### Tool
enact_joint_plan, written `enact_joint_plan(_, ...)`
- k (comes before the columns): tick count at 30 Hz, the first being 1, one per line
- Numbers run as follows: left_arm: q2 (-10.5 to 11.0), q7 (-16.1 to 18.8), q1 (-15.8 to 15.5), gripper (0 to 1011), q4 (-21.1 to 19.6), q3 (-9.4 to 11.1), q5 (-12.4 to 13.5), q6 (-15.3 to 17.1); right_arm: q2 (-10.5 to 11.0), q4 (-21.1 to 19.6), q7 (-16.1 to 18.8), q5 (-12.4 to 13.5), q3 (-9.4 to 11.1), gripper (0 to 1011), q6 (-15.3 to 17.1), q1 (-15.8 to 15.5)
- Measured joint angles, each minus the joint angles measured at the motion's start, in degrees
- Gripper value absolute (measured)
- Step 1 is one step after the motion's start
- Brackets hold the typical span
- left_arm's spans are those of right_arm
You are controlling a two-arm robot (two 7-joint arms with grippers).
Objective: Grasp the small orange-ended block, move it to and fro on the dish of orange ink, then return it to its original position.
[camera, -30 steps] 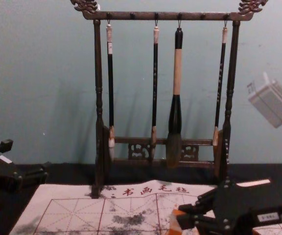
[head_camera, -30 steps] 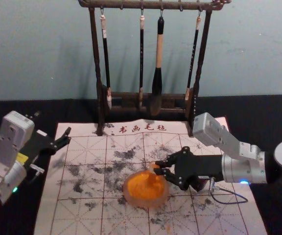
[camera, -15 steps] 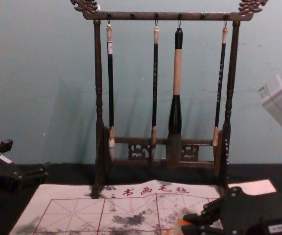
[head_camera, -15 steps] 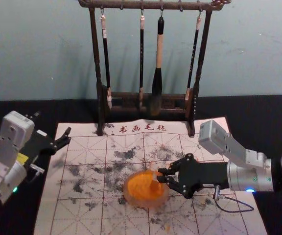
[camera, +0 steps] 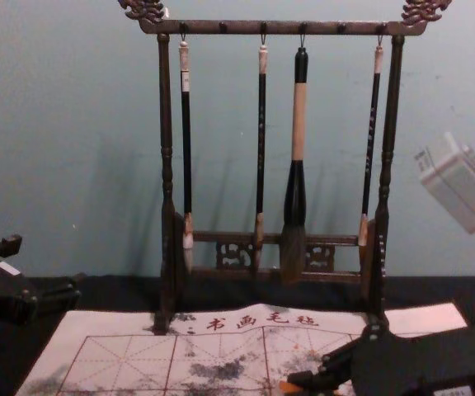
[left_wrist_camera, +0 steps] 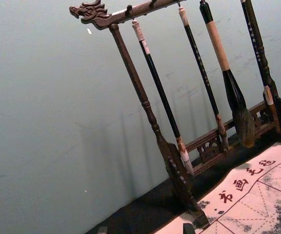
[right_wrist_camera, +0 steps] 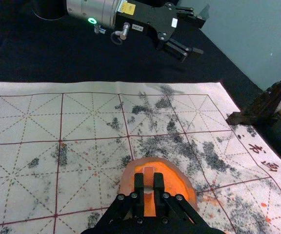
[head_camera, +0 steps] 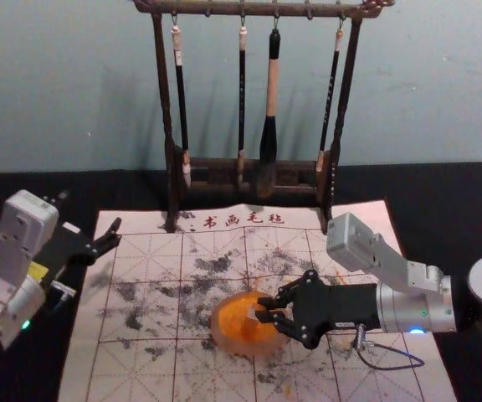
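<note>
Block risk: orange-ended block (right_wrist_camera: pixel 149 175) could twist or slip if ink wets the pads or the stroke presses too hard.
Dish risk: a wide sideways stroke could catch the rim and shove the ink dish (head_camera: pixel 217 328) across the mat (head_camera: pixel 141 368); drips likely on lift-out.
Right arm: in from its own side, forearm near level, right gripper (head_camera: pixel 262 310) over dish, jaws clamped on block.
Block contact with ink: can't tell.
Left gripper (head_camera: pixel 118 232): parked by mat edge, jaws apart.
</note>
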Motion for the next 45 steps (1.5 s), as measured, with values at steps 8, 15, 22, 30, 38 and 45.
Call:
enact_joint_plan(8, 0.00, 0.00, 0.00, 1001, 0.01, 0.00, 0.00, 0.00, -1.08, 1.70, 0.31, -0.40, -0.44, 81, -0.28, 1.30)
enact_joint_plan(15, 0.00, 0.00, 0.01, 1001, 0.00, 0.00, 0.00, 0.00, -2.09, 3.66, 0.15, -1.12, -0.68, 81, -0.44, 2.78)
enact_joint_plan(22, 0.00, 0.00, 0.00, 1001, 0.00, 0.00, 0.00, 0.00, -2.28, 4.23, -0.43, -1.64, -0.58, 81, -0.40, 3.26)
enact_joint_plan(30, 0.00, 0.00, 0.00, 1001, 0.00, 0.00, 0.00, 0.00, -1.59, 3.64, -0.76, -1.83, -0.19, 81, 0.05, 2.97)
enact_joint_plan(38, 0.00, 0.00, 0.00, 1001, 0.00, 0.00, 0.00, 0.00, 0.38, 0.86, -0.55, -1.25, 0.43, 81, 0.58, 1.40)
enact_joint_plan(45, 0.00, 0.00, 0.01, 1002, 0.00, 0.00, 0.00, 0.00, 1.63, -1.33, -0.01, -0.55, 0.55, 81, 0.66, 0.09)
